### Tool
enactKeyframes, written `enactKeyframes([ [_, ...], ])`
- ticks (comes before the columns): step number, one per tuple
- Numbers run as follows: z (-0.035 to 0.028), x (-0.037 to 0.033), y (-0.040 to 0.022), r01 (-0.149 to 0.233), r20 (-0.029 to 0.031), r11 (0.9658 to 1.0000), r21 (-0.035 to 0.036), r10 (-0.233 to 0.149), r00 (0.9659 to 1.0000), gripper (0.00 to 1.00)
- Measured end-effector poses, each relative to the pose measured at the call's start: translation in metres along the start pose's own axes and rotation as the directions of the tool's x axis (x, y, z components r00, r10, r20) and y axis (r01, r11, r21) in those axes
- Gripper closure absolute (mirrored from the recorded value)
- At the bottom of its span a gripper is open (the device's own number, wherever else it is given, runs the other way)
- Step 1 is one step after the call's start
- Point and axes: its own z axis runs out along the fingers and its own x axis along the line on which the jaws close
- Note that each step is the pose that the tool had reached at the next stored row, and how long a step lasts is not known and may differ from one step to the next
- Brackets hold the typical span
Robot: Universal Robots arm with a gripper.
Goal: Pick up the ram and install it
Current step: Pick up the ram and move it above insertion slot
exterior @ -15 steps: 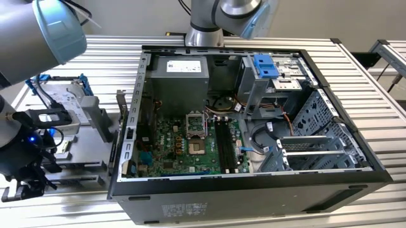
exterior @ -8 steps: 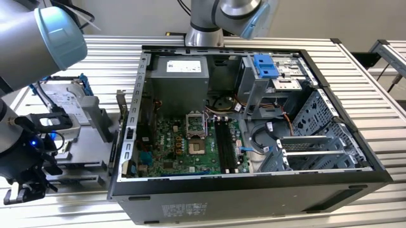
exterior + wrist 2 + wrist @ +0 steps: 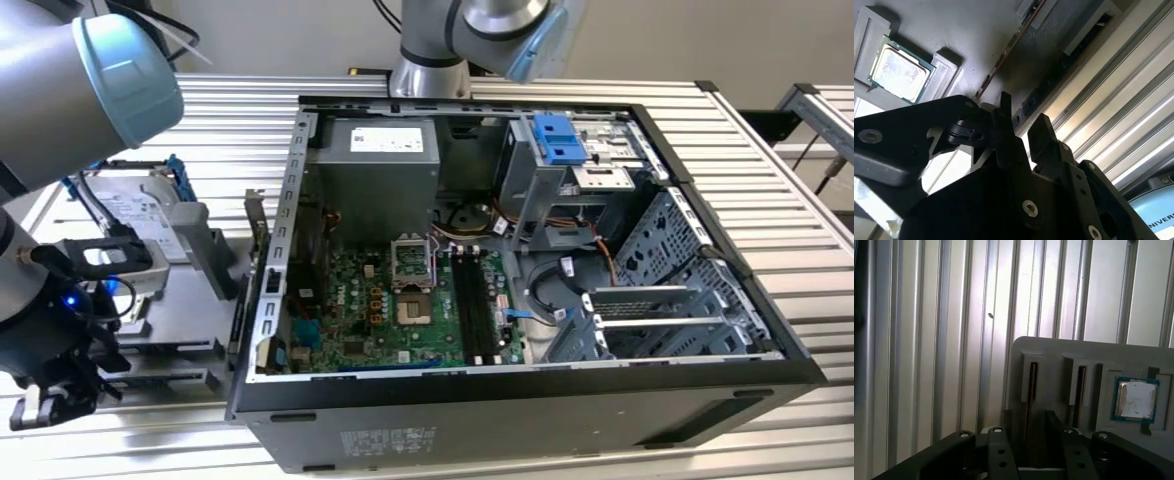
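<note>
First wrist view showed the gripper (image 3: 1029,422) poised over a grey holder (image 3: 1054,347), its two dark fingers (image 3: 1004,440) standing apart with a gap between them. The ram (image 3: 1031,385) stood on edge in a slot of that holder, a thin dark strip running straight toward that gap, so the fingers sat one to each side of its line. Whether either finger touched the stick could not be told; the gripper was not clamped on it.

Raised slot walls hugged the ram closely on both sides. A second stick (image 3: 1080,387) stood on edge in a neighbouring slot, parallel to the ram and between it and the square silver processor (image 3: 1135,400), which lay flat in its own recess in the same holder. That second stick and the slot walls were the nearest things crowding the fingers. The holder rested on a slatted metal table (image 3: 954,315).

In the exterior view, the gripper hung low at the exterior view's left, above the holder and well apart from the open computer case (image 3: 534,250). A silver hard drive (image 3: 134,210) sat on the far part of the fixture, beyond the gripper. Inside the case, the green motherboard (image 3: 400,300) lay exposed, with the case wall standing between it and the holder.
</note>
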Motion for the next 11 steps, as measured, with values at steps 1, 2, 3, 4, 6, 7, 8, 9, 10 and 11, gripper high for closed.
enactKeyframes([
  [1, 0.0, 0.0, 0.0, 0.0, 0.0, 1.0, -0.0001, 0.0, 1.0, 1.0],
  [2, 0.0, 0.0, 0.0, 0.0, 0.0, 1.0, -0.0001, 0.0, 1.0, 1.0],
  [3, 0.0, 0.0, 0.0, 0.0, 0.0, 1.0, -0.0002, 0.0, 1.0, 1.0],
  [4, 0.0, 0.0001, -0.0001, 0.0, 0.0, 1.0, -0.0003, 0.0, 1.0, 1.0],
  [6, 0.0, 0.0001, -0.0001, 0.0, 0.0001, 1.0, -0.0004, 0.0, 1.0, 1.0],
  [7, 0.0, 0.0001, -0.0001, 0.0, 0.0, 1.0, -0.0005, 0.0, 1.0, 1.0],
  [8, 0.0, 0.0001, -0.0001, 0.0, 0.0, 1.0, -0.0006, 0.0, 1.0, 1.0],
  [9, 0.0, 0.0001, -0.0001, 0.0, 0.0, 1.0, -0.0006, 0.0, 1.0, 1.0],
  [10, 0.0, 0.0, 0.0, 0.0, 0.0, 1.0, -0.0008, 0.0, 1.0, 1.0],
  [11, 0.0, 0.0001, 0.0, 0.0, 0.0007, 1.0, -0.0008, 0.0, 1.0, 1.0],
])
